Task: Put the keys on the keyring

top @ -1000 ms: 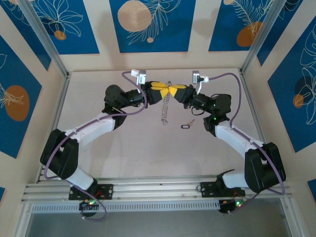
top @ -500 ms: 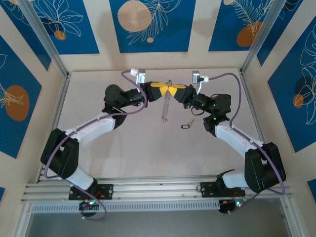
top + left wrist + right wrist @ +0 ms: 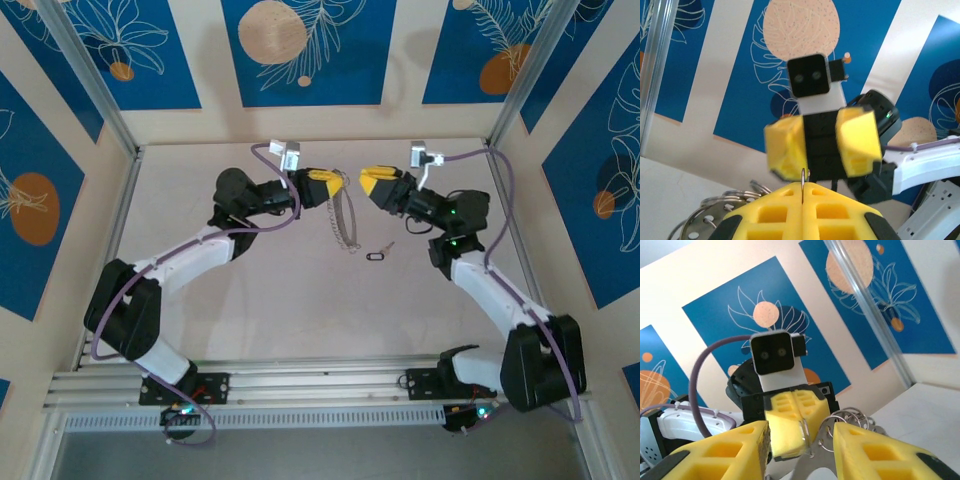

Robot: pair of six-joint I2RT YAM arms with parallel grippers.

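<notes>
Above the far half of the counter (image 3: 280, 290), the left gripper (image 3: 333, 185) is closed on the top of the keyring (image 3: 345, 220). The loop hangs down from its yellow fingers, and I cannot tell whether its lower end touches the surface. The left wrist view confirms the grip: a thin wire is pinched upright in the seam between the closed pads, at the gripper's tip (image 3: 803, 187).

The right gripper (image 3: 366, 182) faces it a short way off. Its jaws are apart and nothing is between them (right wrist view (image 3: 800, 450)).

Progress: early. The key (image 3: 377, 254) lies flat on the counter, below the right gripper and just to the right of the hanging loop. It is untouched and not threaded. Still to do, as I judge it: pick up the key, open or find a ring, and thread the key on.

Materials:
- Keyring: silvery metal in a stiff, flat hoop with holes. It is edged with small overlapping wire rings (image 3: 847, 420) that catch the light.
- Key: tiny, with a dark oblong head and a short pale tip. It would probably be awkward to pinch lying flat.
- Gripper pads: yellow, blocky, moulded with square recesses.
- Counter: matte, pale, uniform.
</notes>
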